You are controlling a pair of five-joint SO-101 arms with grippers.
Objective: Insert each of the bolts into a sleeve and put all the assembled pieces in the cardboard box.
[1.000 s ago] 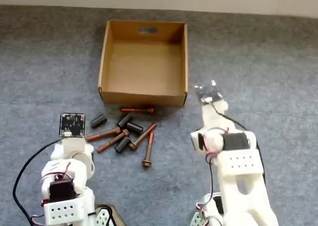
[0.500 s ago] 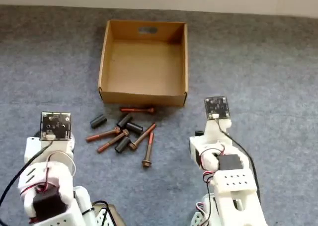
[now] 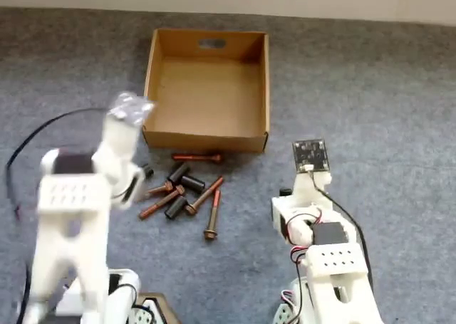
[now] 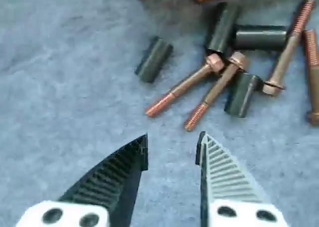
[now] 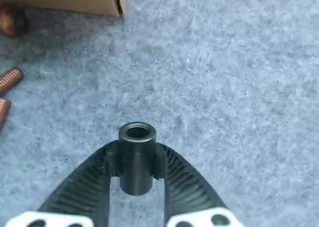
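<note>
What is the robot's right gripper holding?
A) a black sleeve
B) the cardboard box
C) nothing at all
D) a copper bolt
A: the right wrist view shows the right gripper shut on a black sleeve, whose hollow end is showing.

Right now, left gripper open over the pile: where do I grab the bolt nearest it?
Likely the mid-shank of the nearest bolt, from above, with the left gripper turned so its jaws cross the shank. That stretch lies on bare carpet, while its head sits against the neighbouring bolt. Leave the threaded tip free for the sleeve in the right gripper.
</note>
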